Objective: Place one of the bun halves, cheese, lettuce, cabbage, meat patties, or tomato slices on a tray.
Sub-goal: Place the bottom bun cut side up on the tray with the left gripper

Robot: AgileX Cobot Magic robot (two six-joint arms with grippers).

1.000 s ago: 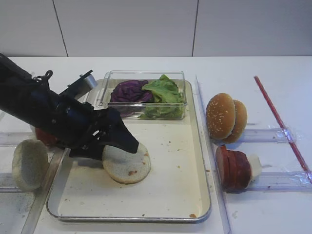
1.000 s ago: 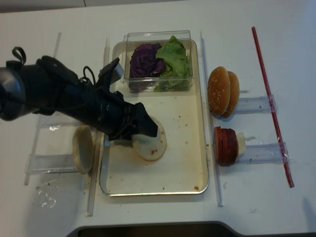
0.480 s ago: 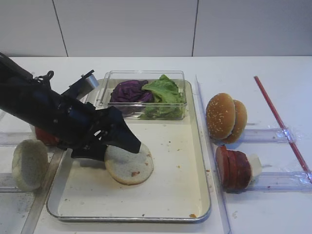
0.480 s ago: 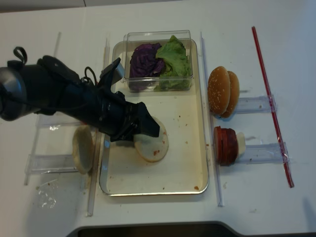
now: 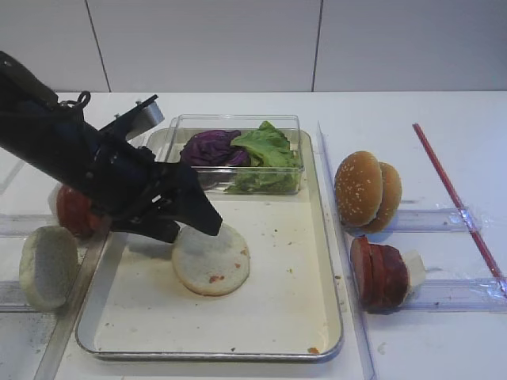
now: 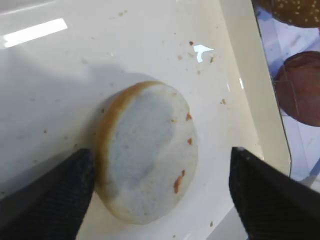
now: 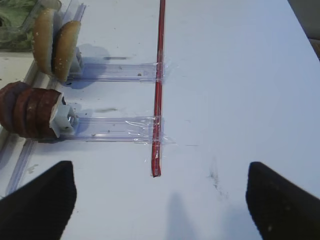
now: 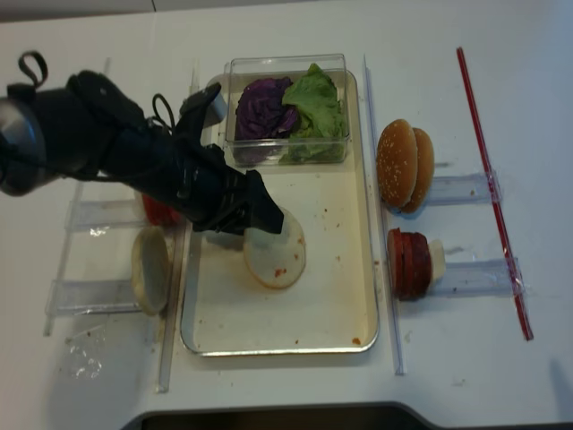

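Note:
A flat cream-white bun half [image 5: 212,261] [image 8: 276,255] [image 6: 150,170] lies cut face up on the tray [image 5: 277,309] [image 8: 331,296], left of its middle. My left gripper [image 5: 202,222] [image 8: 269,219] [image 6: 161,151] hangs open just above the bun half, fingers [image 6: 50,200] on either side of it, not touching. The lettuce [image 5: 265,150] and cabbage [image 5: 210,146] fill a clear box at the tray's back. Meat patties [image 5: 380,273] [image 7: 27,115] stand right of the tray and tomato slices [image 5: 73,210] left of it. I see no cheese. My right gripper [image 7: 160,200] is open over bare table.
A second bun half [image 5: 49,265] leans in a clear rail left of the tray. Two sesame bun tops [image 5: 366,190] [image 7: 55,42] stand on a rail at the right. A red strip [image 5: 455,198] [image 7: 159,90] crosses the rails at the far right.
The left gripper has turned slightly but still hangs over the edge of the bun half, which stays flat on the tray, shifted slightly right.

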